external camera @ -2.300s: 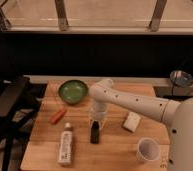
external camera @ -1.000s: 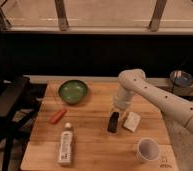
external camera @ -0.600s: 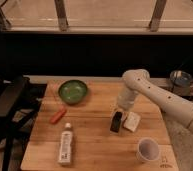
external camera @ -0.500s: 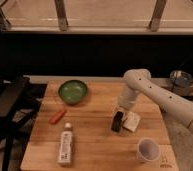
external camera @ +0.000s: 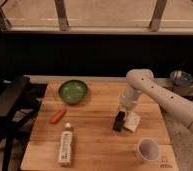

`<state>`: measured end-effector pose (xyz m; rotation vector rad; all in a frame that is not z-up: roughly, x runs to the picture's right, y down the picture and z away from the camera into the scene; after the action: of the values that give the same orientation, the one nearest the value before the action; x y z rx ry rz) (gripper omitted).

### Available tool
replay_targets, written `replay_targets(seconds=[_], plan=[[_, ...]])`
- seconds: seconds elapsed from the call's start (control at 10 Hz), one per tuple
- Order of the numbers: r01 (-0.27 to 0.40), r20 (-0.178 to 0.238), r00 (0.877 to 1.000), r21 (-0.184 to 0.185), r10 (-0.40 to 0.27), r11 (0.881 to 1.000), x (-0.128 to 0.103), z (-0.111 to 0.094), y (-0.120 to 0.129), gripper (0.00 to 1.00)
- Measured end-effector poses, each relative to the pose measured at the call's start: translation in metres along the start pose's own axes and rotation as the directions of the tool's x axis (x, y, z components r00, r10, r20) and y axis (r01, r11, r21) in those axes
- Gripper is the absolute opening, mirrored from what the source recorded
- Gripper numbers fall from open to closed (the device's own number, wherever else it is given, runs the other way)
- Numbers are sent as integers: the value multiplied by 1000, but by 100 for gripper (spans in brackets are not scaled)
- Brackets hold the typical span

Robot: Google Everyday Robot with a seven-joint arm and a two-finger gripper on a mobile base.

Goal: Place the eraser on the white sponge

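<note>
The eraser [external camera: 120, 121] is a small black block, tilted, at the left edge of the white sponge [external camera: 133, 122], a cream squarish block right of the table's middle. My gripper [external camera: 123, 113] reaches down from the white arm [external camera: 140, 82] on the right and is shut on the eraser's top. The eraser's lower end is close to the wooden table [external camera: 92, 127]. I cannot tell whether it touches the sponge.
A green bowl [external camera: 73, 91] sits at the back left. An orange stick [external camera: 58, 116] and a lying white bottle [external camera: 65, 145] are at the left front. A white cup [external camera: 148, 149] stands front right. A grey container [external camera: 181, 79] is off the table's right, dark furniture [external camera: 10, 100] on its left.
My gripper carried the eraser from the table's middle rightward to the sponge's left edge. Over the last half second it has barely moved.
</note>
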<state>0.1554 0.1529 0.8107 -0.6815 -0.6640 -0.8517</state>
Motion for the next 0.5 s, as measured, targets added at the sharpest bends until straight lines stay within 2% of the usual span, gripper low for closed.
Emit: replay_targets(seconds=[0.3,0.5], plan=[[-24,-42,999,0,24,1000,2,-12,-1,16],[-60,-81,995,-3,59,998,14,-35,22,16]])
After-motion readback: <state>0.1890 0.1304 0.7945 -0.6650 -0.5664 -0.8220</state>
